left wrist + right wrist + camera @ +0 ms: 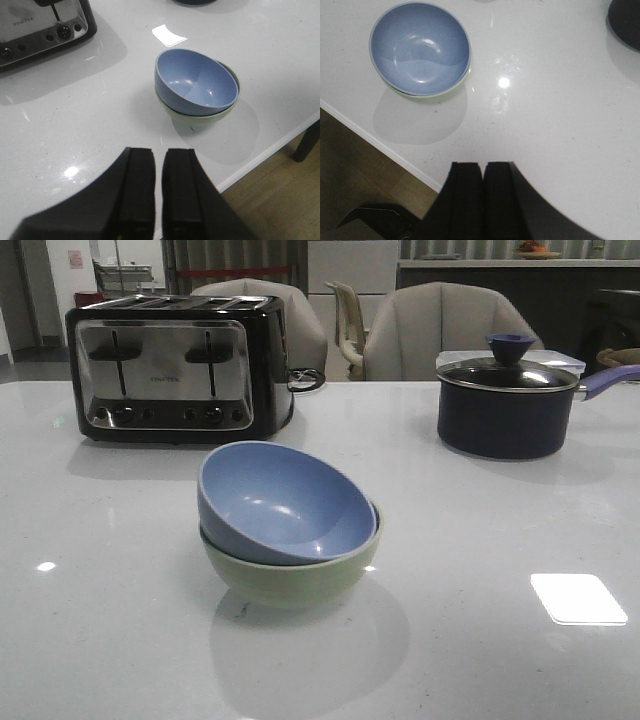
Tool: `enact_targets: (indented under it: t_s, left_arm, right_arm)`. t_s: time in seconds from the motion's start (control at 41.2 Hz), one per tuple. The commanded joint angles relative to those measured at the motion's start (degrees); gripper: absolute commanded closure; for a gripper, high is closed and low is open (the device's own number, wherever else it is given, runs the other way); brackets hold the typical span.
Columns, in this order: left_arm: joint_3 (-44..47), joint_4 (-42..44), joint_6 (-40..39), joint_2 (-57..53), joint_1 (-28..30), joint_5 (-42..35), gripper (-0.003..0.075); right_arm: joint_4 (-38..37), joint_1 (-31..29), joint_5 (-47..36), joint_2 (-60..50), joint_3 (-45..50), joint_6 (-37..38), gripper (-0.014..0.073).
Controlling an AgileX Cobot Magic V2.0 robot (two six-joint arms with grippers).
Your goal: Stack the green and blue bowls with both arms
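The dusty blue bowl [285,500] sits tilted inside the pale green bowl [290,582] in the middle of the white table. The stack shows in the left wrist view, blue bowl [195,82] in green bowl [200,120], and in the right wrist view, blue bowl [420,47] over a sliver of green rim [451,91]. My left gripper [160,150] is shut with only a thin slit, holds nothing, and hangs apart from the bowls near the table's front edge. My right gripper [483,164] is shut and empty, also apart from the bowls. Neither arm shows in the front view.
A black and chrome toaster [175,365] stands at the back left. A dark lidded saucepan with a blue knob [505,405] stands at the back right. Chairs stand behind the table. The table's front edge [270,150] runs close to the bowls, with wooden floor below.
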Motion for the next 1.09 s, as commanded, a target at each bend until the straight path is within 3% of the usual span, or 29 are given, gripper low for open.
enact_targets:
  t_s: [0.0,0.533,0.63,0.848,1.067]
  left_arm:
    - [-1.6,-0.5,-0.6,0.1,-0.2,-4.9,0.0622]
    - [-1.1,-0.5,-0.6,-1.6,-0.2,-5.1,0.0620]
    - [0.2,1.3,-0.6,-6.2,3.8,-6.0,0.0620]
    - [9.3,1.4,-0.6,-21.0,18.6,-12.8,0.0619]
    - [17.4,2.5,-1.8,-29.4,25.8,-16.6,0.0619]
  right_arm:
    - [-0.4,0.0,-2.9,-0.3,-1.6,-0.4,0.0557]
    - [-0.4,0.0,-2.9,-0.3,-1.6,-0.4,0.0558]
    - [-0.4,0.0,-2.7,-0.3,-1.6,-0.4,0.0559]
    - [-0.4,0.0,-2.7,-0.3,-1.6,-0.4,0.0559]
    - [-0.4,0.0,-2.7,-0.3,-1.6,-0.4,0.0559]
